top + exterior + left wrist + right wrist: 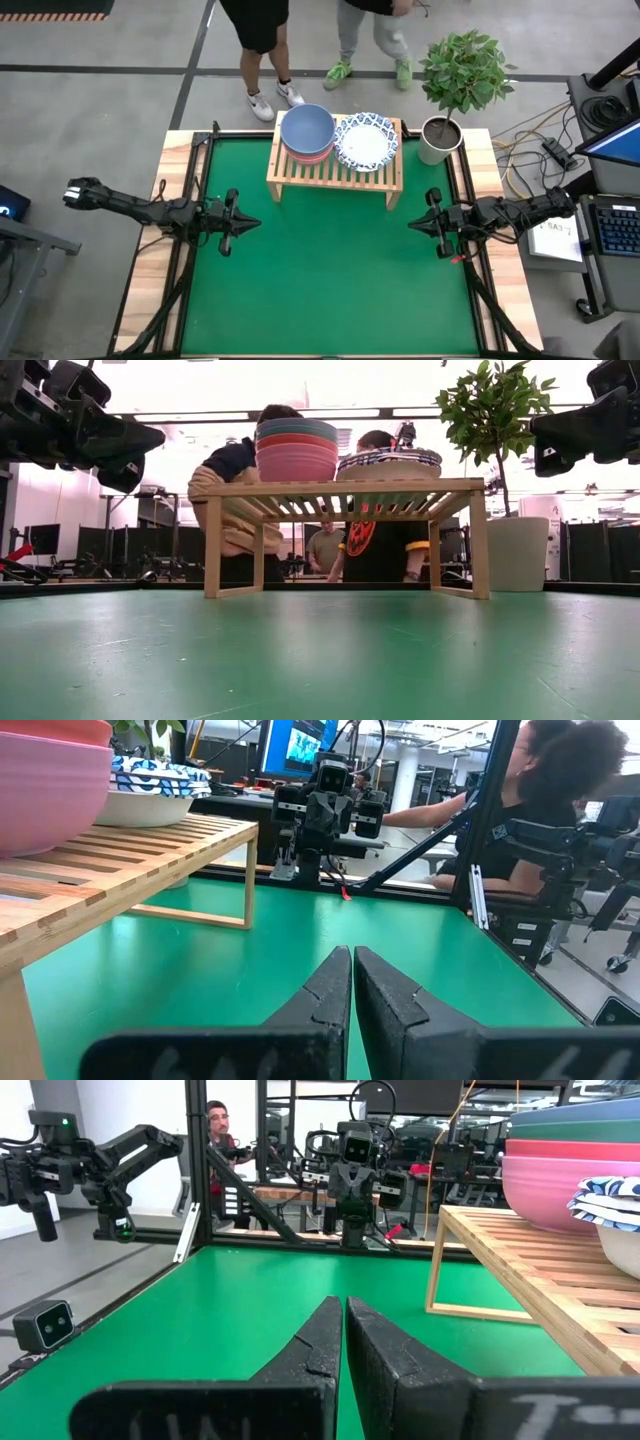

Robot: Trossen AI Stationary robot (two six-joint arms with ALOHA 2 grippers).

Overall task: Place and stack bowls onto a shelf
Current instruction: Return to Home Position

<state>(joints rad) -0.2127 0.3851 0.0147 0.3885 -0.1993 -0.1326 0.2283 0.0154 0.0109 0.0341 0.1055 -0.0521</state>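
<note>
Left gripper (248, 223), fingers pressed together on nothing, hangs above the left side of the green table mat (330, 290). The right gripper (412, 224), likewise closed and empty, faces it from the right side. Beyond them, at the table's far edge, the low light-wood slatted shelf (335, 172) carries a stack of deep plain bowls (307, 130), nested pink, red, teal-green and blue on top. Just beside it sits a stack of shallow white bowls with blue patterned rims (366, 142). No bowl shows off the shelf, so the stacking looks complete, with at most parking the arms left. Both stacks sit level and upright.
</note>
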